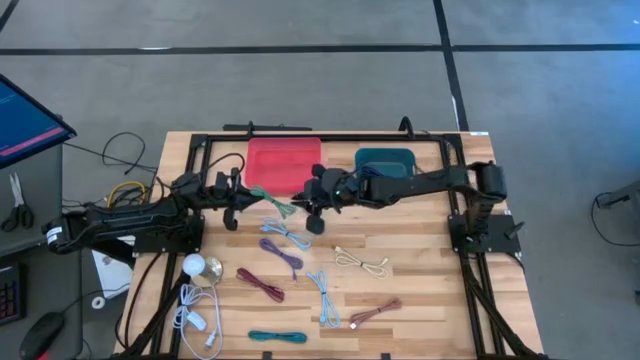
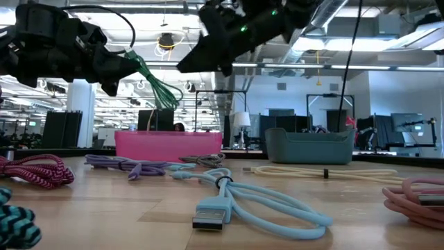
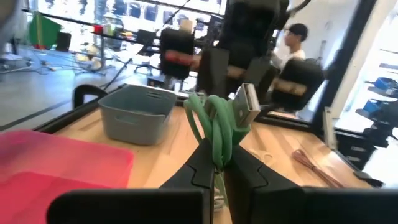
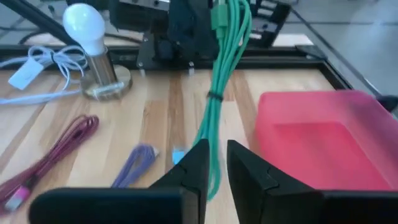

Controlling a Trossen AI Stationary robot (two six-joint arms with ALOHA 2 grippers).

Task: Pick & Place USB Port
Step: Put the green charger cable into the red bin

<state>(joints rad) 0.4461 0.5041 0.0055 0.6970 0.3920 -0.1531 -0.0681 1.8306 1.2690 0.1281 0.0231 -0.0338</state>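
My left claw (image 3: 214,163) is clamped on the green cable (image 3: 214,127) above the worktop (image 1: 420,290), right claw (image 4: 214,163) open nearby; dangling loops could snag the red tray (image 1: 285,163).

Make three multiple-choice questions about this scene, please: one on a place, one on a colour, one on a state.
1. Where does the green cable hang?
A. beside the red tray
B. inside the teal bin
C. on the lamp

2. What colour is the cable with its plug nearest the low camera?
A. yellow
B. light blue
C. black

3. The left gripper is:
A. open, empty
B. shut on the green cable
C. hidden

Answers: 1 A, the high view shows it at the tray's edge; 2 B, plainly light blue; 3 B, its fingers pinch the cable.
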